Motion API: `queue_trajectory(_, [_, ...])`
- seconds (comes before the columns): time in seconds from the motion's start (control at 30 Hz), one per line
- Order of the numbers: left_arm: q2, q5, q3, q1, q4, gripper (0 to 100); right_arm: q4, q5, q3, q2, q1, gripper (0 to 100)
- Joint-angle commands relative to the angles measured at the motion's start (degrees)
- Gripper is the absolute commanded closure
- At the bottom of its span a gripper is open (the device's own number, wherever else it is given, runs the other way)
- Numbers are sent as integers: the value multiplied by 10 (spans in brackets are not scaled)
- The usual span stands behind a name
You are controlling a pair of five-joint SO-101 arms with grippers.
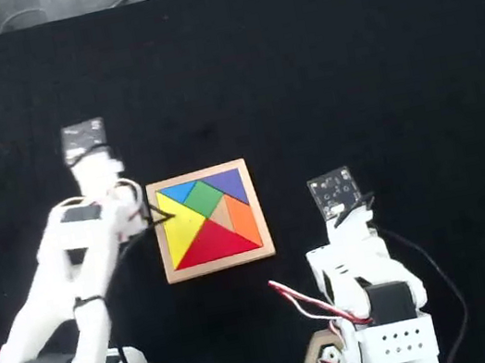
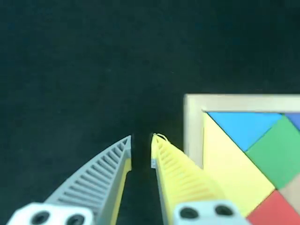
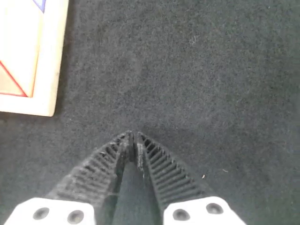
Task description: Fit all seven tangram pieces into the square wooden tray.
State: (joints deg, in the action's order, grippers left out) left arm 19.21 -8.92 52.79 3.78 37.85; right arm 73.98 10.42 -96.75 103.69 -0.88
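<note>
Well, the square wooden tray (image 2: pixel 193 131) sits mid-table on the black cloth (image 1: pixel 347 78), all seven tangram pieces (image 1: pixel 214 243) lying flat inside it. The left gripper (image 2: pixel 142 140) hangs just beside the tray's rim near the yellow triangle (image 2: pixel 225 168), fingers slightly parted, holding nothing. The right gripper (image 3: pixel 135 138) is clenched empty above the cloth, near a tray corner.

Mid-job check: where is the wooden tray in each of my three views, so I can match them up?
High view: wooden tray near the picture's middle.
Left wrist view: its corner close beside the left hand.
Right wrist view: one rim corner ahead of the right hand, off to a side.
Shared landmark: the pale wooden rim against the black cloth.
</note>
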Motion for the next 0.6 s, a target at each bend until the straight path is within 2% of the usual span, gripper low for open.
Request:
queue_trajectory(0.0, [120, -7, -36, 12, 84, 909, 6, 7, 2, 47, 10, 987])
queue_trajectory(0.2, [375, -8, -28, 12, 197, 906, 7, 7, 2, 47, 9, 987])
queue_trajectory(0.27, [459, -8, -7, 12, 210, 905, 7, 7, 2, 47, 9, 987])
queue_trajectory(0.4, [599, -5, 86, 13, 182, 905, 7, 7, 2, 47, 9, 987])
queue_trajectory(0.57, [745, -4, 251, 18, 87, 905, 7, 7, 2, 47, 9, 987])
